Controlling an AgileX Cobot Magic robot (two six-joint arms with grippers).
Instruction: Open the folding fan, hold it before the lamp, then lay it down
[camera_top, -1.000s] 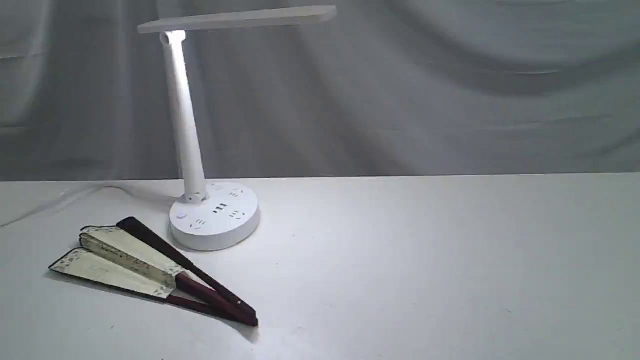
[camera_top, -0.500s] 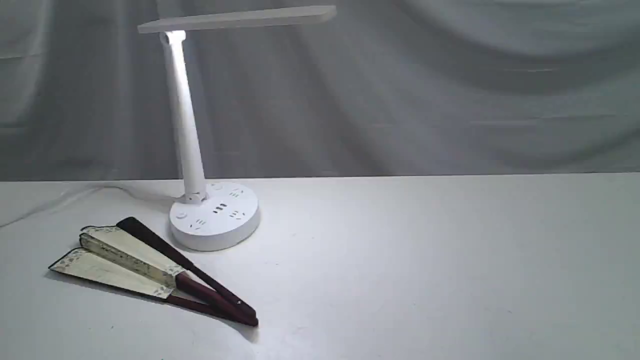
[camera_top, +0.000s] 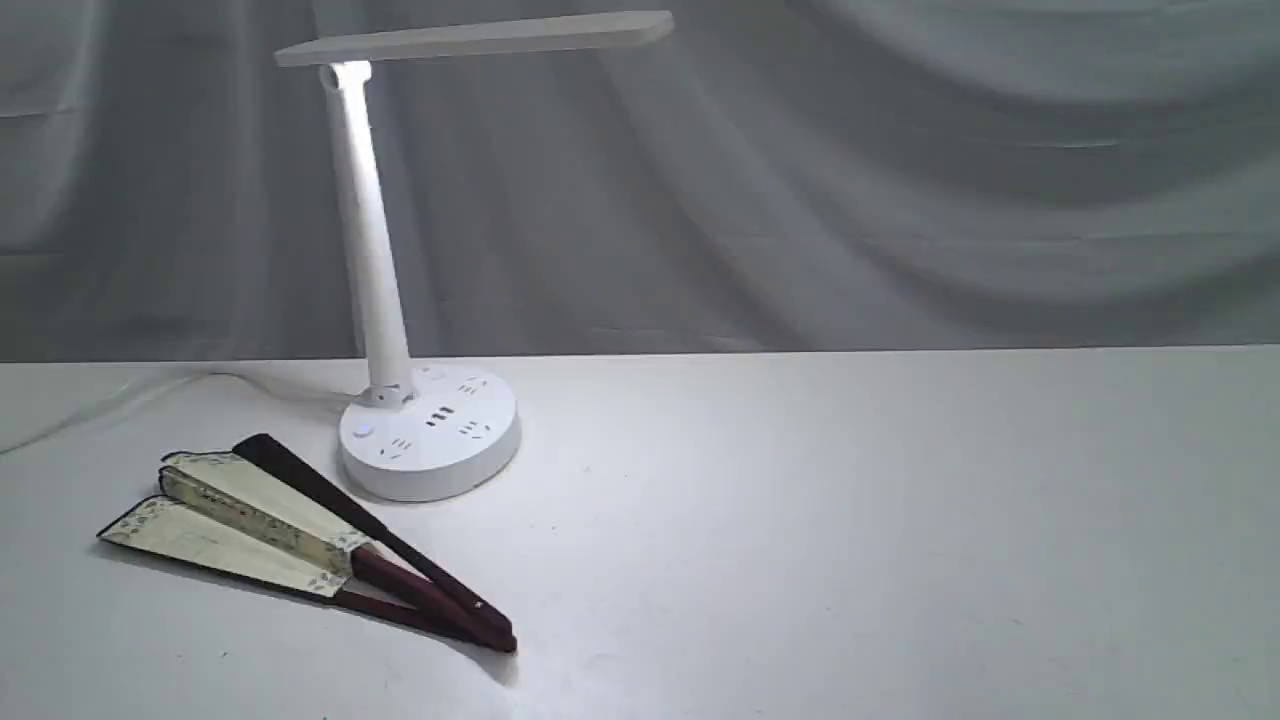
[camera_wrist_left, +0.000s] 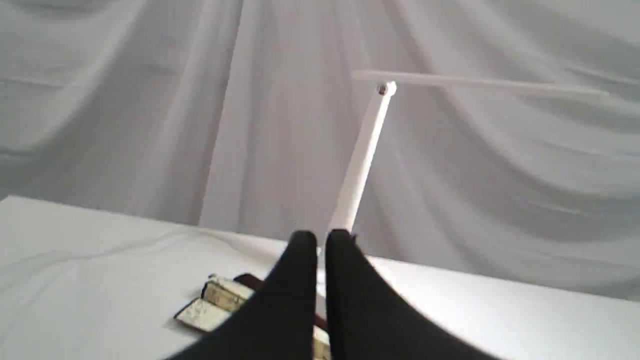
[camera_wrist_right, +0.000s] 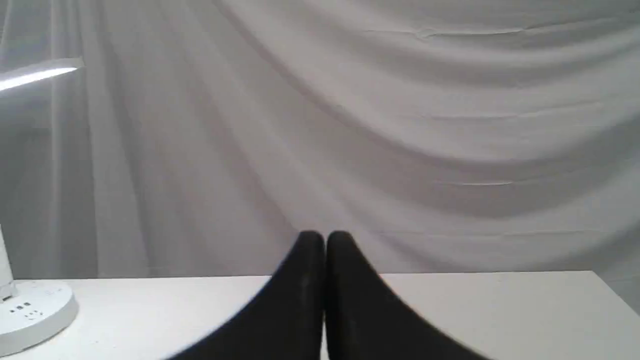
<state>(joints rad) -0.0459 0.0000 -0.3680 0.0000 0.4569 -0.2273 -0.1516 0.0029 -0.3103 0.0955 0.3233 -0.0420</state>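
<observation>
The folding fan (camera_top: 270, 525) lies partly spread on the white table at front left, cream pleats pointing left and dark maroon ribs meeting near the front. The white lamp (camera_top: 372, 260) stands just behind it, lit, its round base (camera_top: 430, 432) close to the fan's top guard. Neither arm shows in the exterior view. In the left wrist view the left gripper (camera_wrist_left: 321, 239) is shut and empty, held above the table, with the fan (camera_wrist_left: 215, 305) and the lamp stem (camera_wrist_left: 361, 160) beyond it. The right gripper (camera_wrist_right: 325, 237) is shut and empty too, with the lamp base (camera_wrist_right: 32, 312) off to one side.
A grey draped cloth (camera_top: 900, 170) hangs behind the table. A thin cord (camera_top: 120, 395) runs from the lamp toward the table's left edge. The table's back edge (camera_top: 900, 350) crosses the exterior view.
</observation>
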